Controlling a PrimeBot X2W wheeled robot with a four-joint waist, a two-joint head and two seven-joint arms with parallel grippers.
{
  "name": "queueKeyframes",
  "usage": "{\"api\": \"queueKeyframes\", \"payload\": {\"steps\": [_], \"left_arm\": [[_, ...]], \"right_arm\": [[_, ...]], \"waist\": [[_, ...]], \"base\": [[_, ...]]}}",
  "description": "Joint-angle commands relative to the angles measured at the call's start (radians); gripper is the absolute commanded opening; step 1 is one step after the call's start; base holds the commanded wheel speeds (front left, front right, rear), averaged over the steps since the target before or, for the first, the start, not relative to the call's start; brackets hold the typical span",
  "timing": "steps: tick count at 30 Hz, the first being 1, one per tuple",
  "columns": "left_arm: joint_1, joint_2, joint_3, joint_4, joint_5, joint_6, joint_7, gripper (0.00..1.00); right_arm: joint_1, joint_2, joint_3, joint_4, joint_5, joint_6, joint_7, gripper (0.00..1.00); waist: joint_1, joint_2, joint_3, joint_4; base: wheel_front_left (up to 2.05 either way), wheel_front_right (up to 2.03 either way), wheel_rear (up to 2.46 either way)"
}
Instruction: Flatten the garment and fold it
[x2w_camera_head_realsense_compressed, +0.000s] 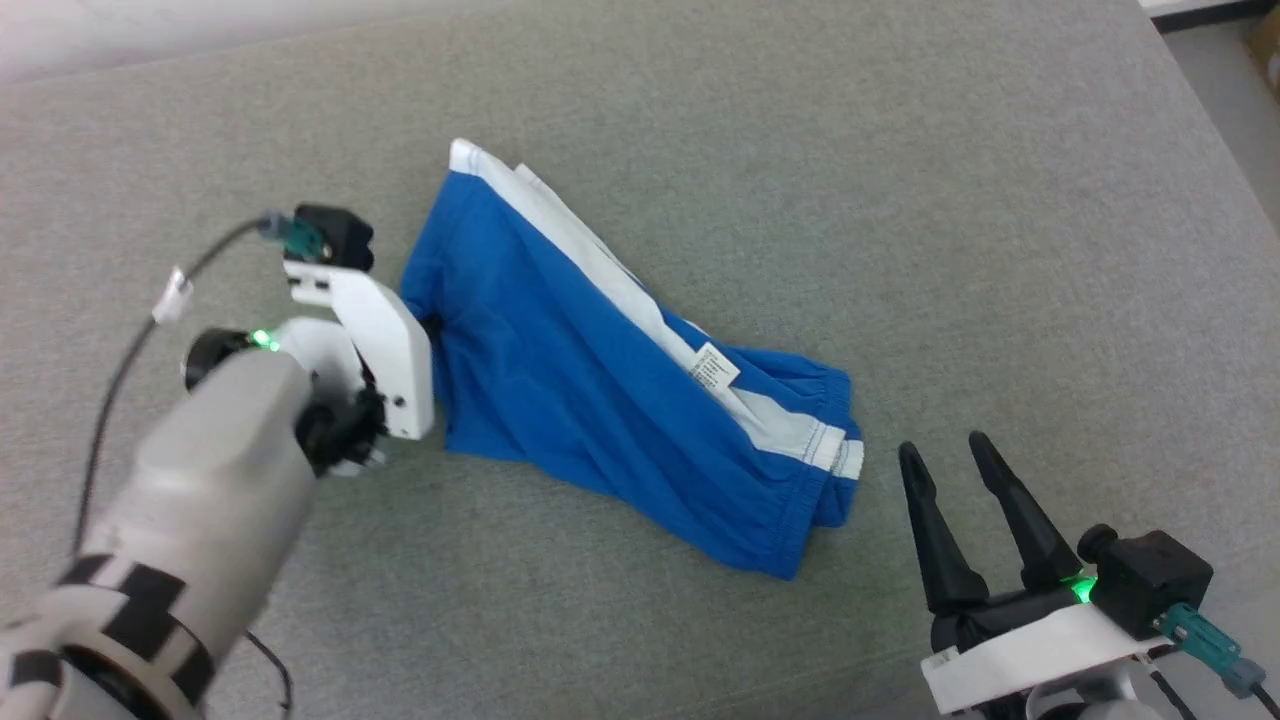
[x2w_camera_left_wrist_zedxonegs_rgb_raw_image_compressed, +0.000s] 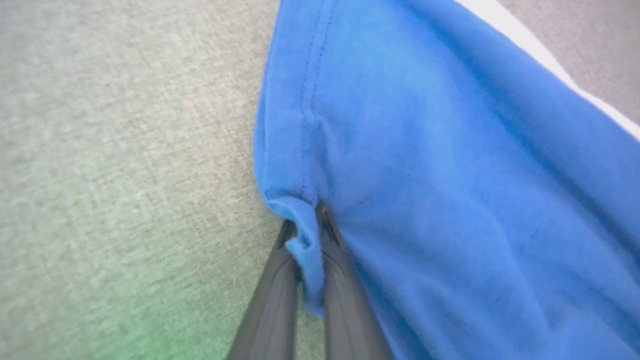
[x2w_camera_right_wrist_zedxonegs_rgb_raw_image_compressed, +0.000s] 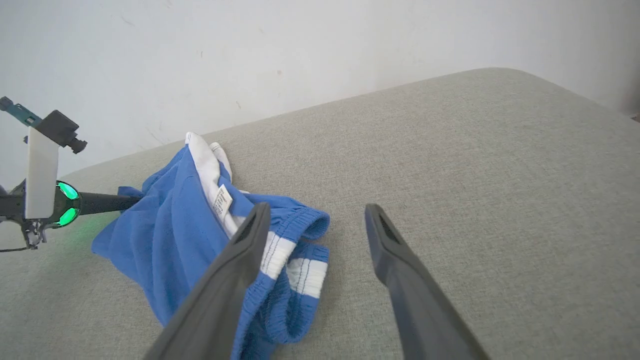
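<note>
Between the right jaws, which stand apart, lies bare bench (x2w_camera_head_realsense_compressed: 1000, 250), and it runs free ahead and to their right. Just ahead-left of them the bunched garment (x2w_camera_head_realsense_compressed: 560, 370) blocks the way. The left jaws pinch its edge: fabric to their right, open bench to their left.

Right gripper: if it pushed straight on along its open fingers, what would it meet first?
Probably the bare grey cushion just beside the garment's waistband end. The right gripper is open; the space between its fingers looks onto cushion, though one finger passes close to the fabric and depth is unclear.
</note>
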Motion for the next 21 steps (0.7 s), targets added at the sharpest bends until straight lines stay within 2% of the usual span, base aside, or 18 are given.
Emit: {"api": "queueKeyframes", "payload": {"steps": [1,5,10,14,16,21], "left_arm": [[0.092,-0.052,-0.021,0.020,0.016,0.011,-0.053,0.00],[0.112,-0.055,0.009,0.011,0.034,0.036,-0.243,0.00],[0.165,-0.033,0.033,-0.033,0.049,0.081,-0.403,0.00],[0.205,-0.011,0.031,-0.102,0.065,0.103,-0.450,0.00],[0.212,-0.008,0.032,-0.119,0.063,0.104,-0.452,0.00],[0.228,0.013,0.020,-0.177,0.076,0.143,-0.438,0.00]], "right_arm": [[0.008,-0.001,-0.010,0.008,-0.001,-0.002,0.015,1.00],[0.024,-0.001,-0.030,0.018,0.004,-0.002,0.064,1.00],[0.050,-0.001,-0.038,0.027,0.017,-0.002,0.174,1.00],[0.063,-0.001,-0.037,0.027,0.033,-0.002,0.277,1.00],[0.062,-0.001,-0.040,0.025,0.035,-0.002,0.291,1.00],[0.054,-0.001,-0.041,0.028,0.033,-0.002,0.346,1.00]], "waist": [[-0.0001,-0.0001,-0.037,0.032],[-0.0001,-0.0001,-0.077,0.060],[-0.0001,-0.0001,-0.121,0.088],[-0.0001,-0.0001,-0.138,0.113],[-0.0001,-0.0001,-0.139,0.120],[-0.0001,-0.0001,-0.144,0.131]], "base": [[0.00,0.00,0.00],[0.00,0.00,0.00],[0.00,0.00,0.00],[0.00,0.00,0.00],[0.00,0.00,0.00],[0.00,0.00,0.00]]}}
